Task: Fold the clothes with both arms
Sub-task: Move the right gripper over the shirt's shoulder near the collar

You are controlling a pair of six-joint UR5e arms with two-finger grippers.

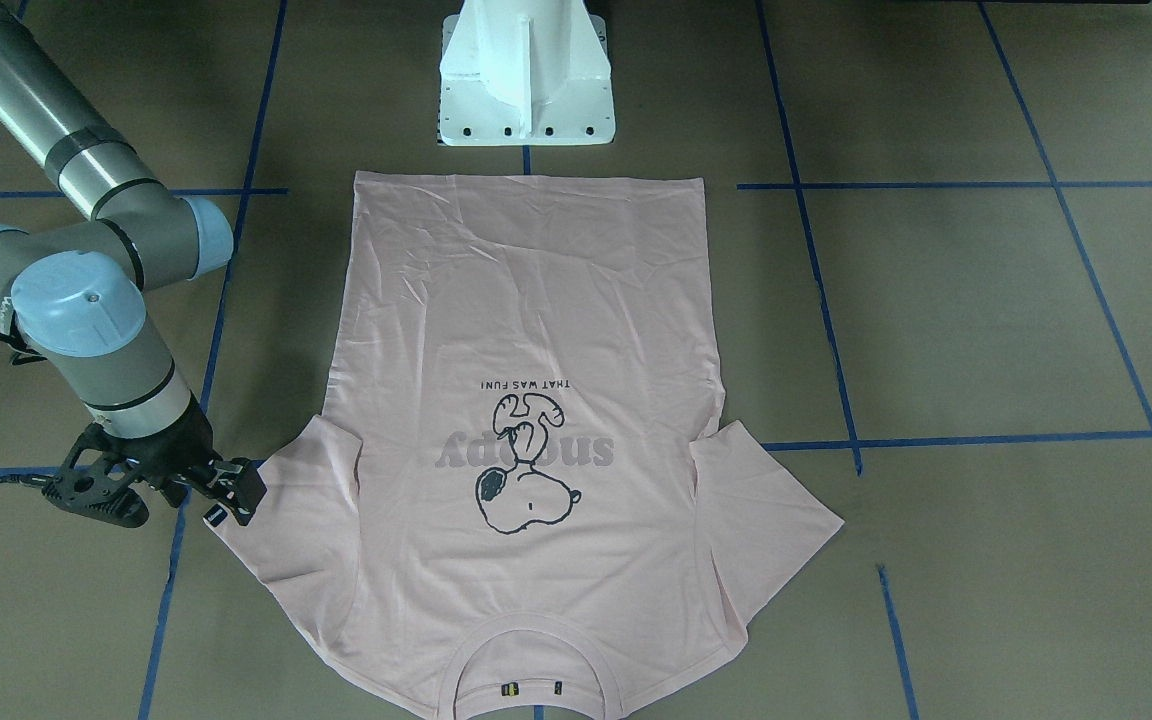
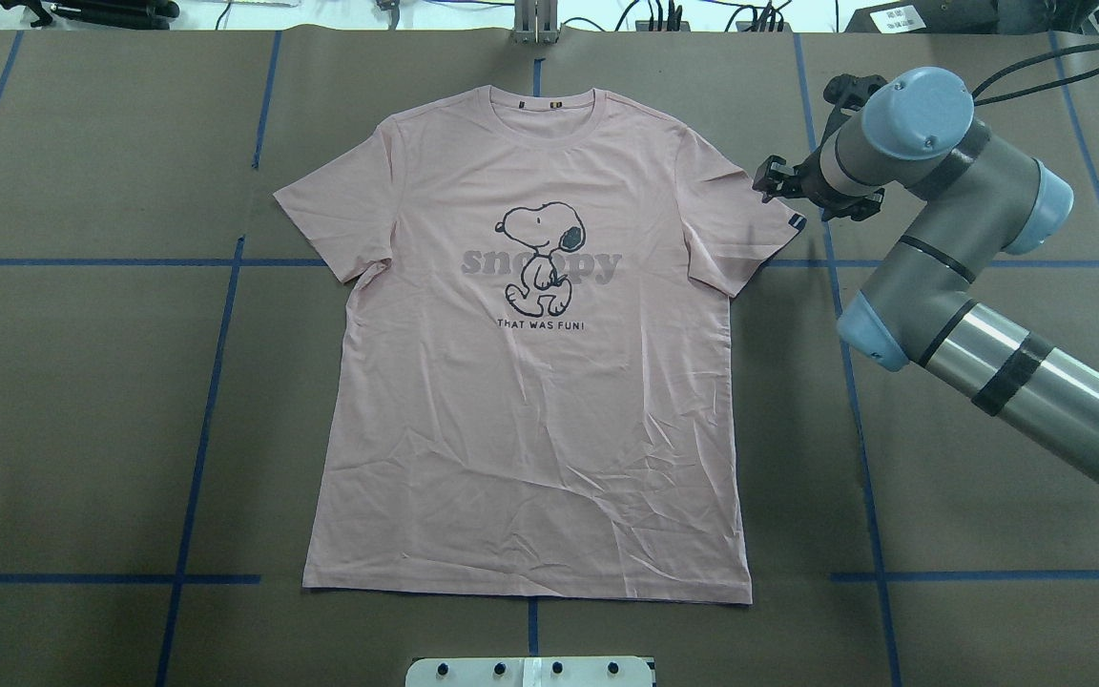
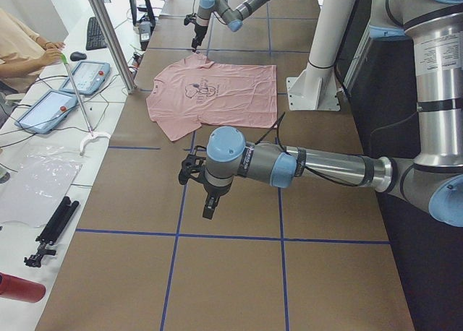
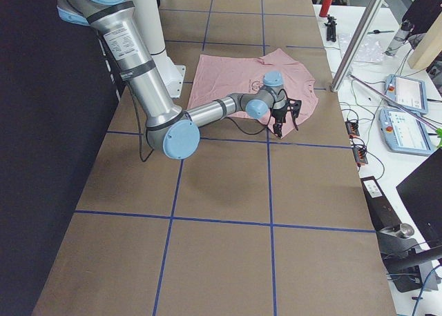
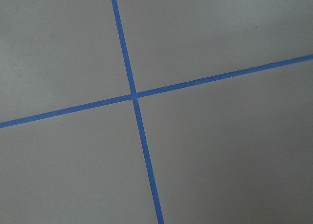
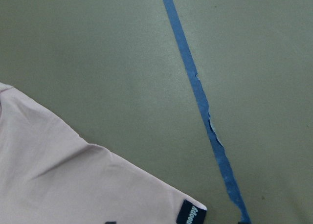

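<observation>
Your pink Snoopy T-shirt point(image 2: 530, 382) lies flat, print up, on the counter point(image 2: 82, 382), hem near the white pedestal point(image 1: 526, 80); right end effector point(image 2: 771, 181) sits just beside the sleeve tag point(image 2: 795, 222), left end effector point(image 3: 208, 212) well apart above crossed blue tape point(image 5: 132, 94), and the right one is mostly open, though I can't tell whether it's closing, nor can I tell the left one's grip state.

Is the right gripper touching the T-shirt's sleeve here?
Cannot tell. In the front-facing view the right gripper overlaps the sleeve edge of the T-shirt, but no view plainly shows contact or a gap.

The pale pink Snoopy T-shirt point(image 2: 530, 401) lies flat, print up, collar at 12 o'clock seen overhead. The right arm's tool point(image 2: 765, 181) is beside its 3 o'clock sleeve point(image 2: 740, 224).
</observation>
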